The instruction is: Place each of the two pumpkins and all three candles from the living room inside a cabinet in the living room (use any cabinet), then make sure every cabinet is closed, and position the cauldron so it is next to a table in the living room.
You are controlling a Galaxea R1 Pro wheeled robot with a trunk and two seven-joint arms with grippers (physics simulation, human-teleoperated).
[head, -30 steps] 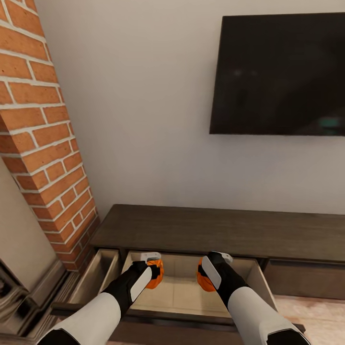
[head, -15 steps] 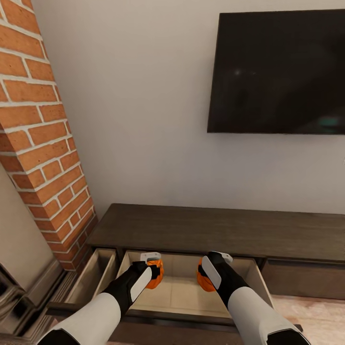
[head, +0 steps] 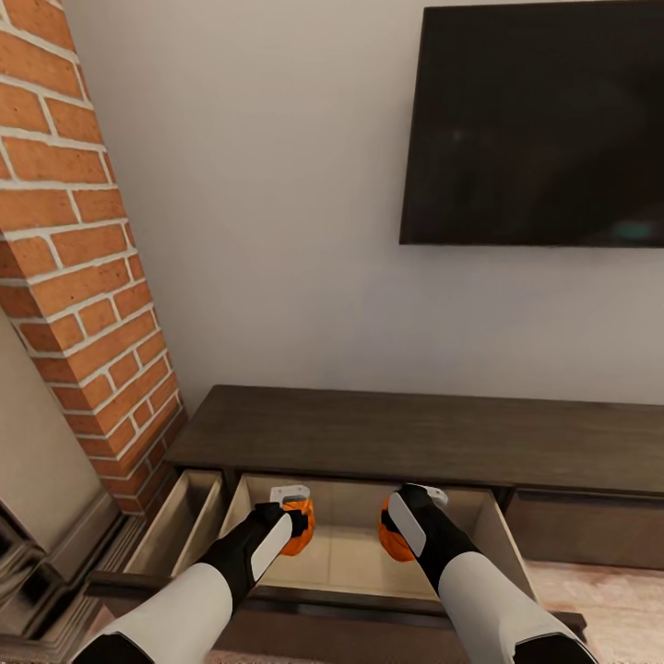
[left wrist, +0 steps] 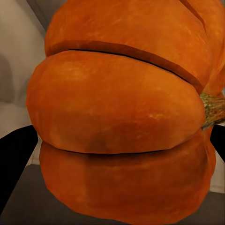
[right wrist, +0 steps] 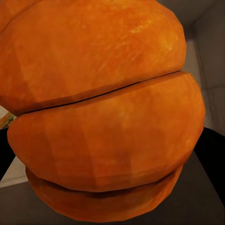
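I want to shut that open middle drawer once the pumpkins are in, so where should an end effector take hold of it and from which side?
Press the drawer's front panel, from the robot's side. The cabinet fronts look flat, with no visible handle, and the open drawer juts toward the robot, so pushing likely beats pinching.

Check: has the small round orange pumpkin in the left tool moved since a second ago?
No, not clearly: the orange pumpkin is still in the left tool, over the dark-brown wood cabinet's open drawer.
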